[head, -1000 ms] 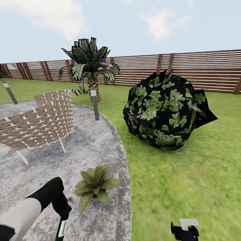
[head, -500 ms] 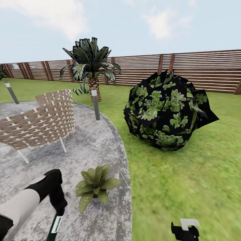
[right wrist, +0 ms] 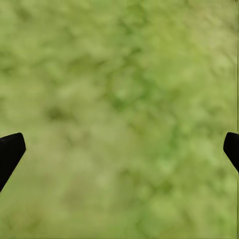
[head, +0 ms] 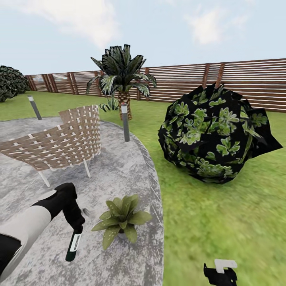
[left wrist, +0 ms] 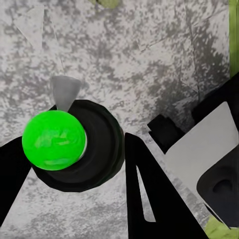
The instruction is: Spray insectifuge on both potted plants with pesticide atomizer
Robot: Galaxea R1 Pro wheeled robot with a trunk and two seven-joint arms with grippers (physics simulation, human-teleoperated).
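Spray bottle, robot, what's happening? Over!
Left gripper shut on atomizer, hanging beside potted plant. Right gripper open over lawn. Nothing between bottle and plant.

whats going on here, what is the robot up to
The robot stands on the garden's round paved patio. Its left gripper holds the pesticide atomizer, hanging down beside a small potted plant without touching it. The right gripper is open over the lawn, holding nothing.
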